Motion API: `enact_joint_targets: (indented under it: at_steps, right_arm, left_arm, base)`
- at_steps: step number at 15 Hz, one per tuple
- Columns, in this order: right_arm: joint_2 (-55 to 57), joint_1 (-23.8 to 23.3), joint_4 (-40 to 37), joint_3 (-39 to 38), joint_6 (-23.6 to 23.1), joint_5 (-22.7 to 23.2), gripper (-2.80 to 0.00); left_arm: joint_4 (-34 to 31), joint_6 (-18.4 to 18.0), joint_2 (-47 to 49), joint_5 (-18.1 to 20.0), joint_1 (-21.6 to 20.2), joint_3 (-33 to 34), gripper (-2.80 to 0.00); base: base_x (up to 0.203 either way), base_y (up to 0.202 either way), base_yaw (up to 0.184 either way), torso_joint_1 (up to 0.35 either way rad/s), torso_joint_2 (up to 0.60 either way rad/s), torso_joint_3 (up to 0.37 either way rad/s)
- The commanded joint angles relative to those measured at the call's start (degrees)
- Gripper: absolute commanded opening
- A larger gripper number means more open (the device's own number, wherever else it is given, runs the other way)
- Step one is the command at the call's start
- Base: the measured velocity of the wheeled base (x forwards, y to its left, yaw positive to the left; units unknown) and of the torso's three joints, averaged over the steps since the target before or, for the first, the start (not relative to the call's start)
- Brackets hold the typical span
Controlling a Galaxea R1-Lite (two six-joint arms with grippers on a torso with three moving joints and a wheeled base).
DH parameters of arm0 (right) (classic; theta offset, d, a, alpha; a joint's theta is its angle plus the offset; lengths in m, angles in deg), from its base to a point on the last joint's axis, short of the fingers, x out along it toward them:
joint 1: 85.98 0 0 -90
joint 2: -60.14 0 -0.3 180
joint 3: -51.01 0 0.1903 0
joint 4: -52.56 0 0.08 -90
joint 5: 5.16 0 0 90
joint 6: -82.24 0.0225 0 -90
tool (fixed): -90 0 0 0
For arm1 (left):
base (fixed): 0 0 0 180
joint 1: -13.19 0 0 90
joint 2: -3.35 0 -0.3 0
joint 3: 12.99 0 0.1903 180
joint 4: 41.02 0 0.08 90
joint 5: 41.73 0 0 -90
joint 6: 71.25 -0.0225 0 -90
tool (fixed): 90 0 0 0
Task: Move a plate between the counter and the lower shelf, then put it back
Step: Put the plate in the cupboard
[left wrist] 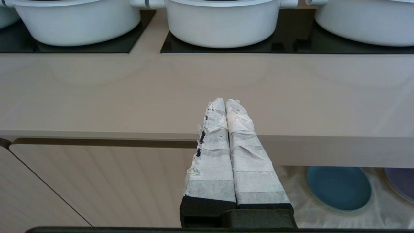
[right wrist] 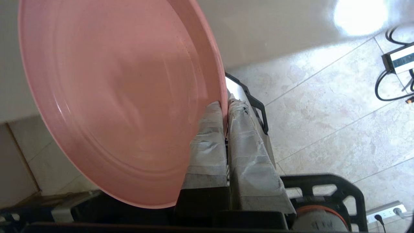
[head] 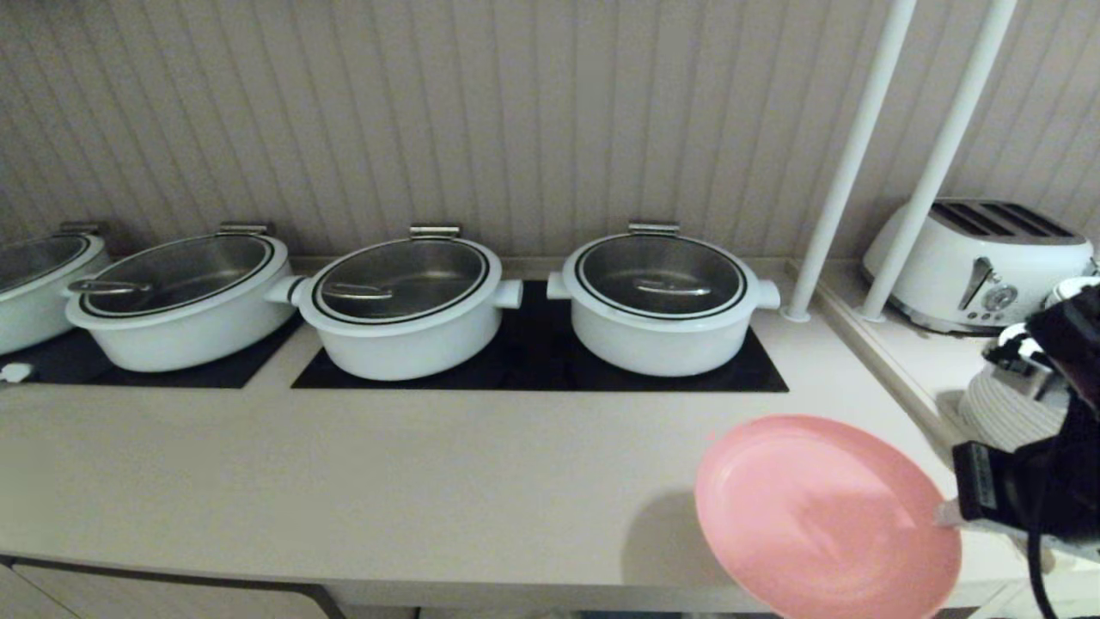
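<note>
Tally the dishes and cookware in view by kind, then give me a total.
Round white pots with steel-and-glass lids: 4
Round matte pink plastic plate, clamped at its rim by the right end effector: 1
Round blue plate on the lower shelf: 1
Round purple plate, partly cut off: 1
Stacked white plates on the right side ledge: several
Total: more than 7

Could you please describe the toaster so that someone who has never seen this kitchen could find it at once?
Follow the counter past the white pots to its right end, where two white poles rise. Behind them, on the raised side ledge, stands the toaster. It is the only boxy white appliance there, with dark slots on top and a lever and dial on its front.
</note>
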Motion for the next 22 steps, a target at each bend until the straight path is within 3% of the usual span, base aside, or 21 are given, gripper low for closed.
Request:
enact_joint_targets:
  at_steps: [1,7,14,22]
  right_arm:
    - [-5.46,0.06,-0.35,-2.92,0.21,0.03,-2.80]
    - [-18.67,0.23,-3.09,-11.70,-1.02,0.80,-2.80]
    - [-30.10,0.20,-10.65,-18.94,-0.70,6.01,-2.80]
    - [-31.57,2.30,-11.08,-22.50,3.57,8.59,-2.80]
  left_arm:
    - [0.01,0.00,-0.02,-0.04,0.00,0.00,-2.80]
    - [0.01,0.00,-0.02,-0.04,0.00,0.00,-2.80]
    - [0.01,0.00,-0.02,-0.04,0.00,0.00,-2.80]
    - [0.01,0.00,-0.02,-0.04,0.00,0.00,-2.80]
  base:
    - [0.000,0.000,0.000,0.000,0.00,0.000]
    - [0.000,0.000,0.000,0.000,0.00,0.000]
    - [0.000,0.000,0.000,0.000,0.00,0.000]
    - [0.000,0.000,0.000,0.000,0.00,0.000]
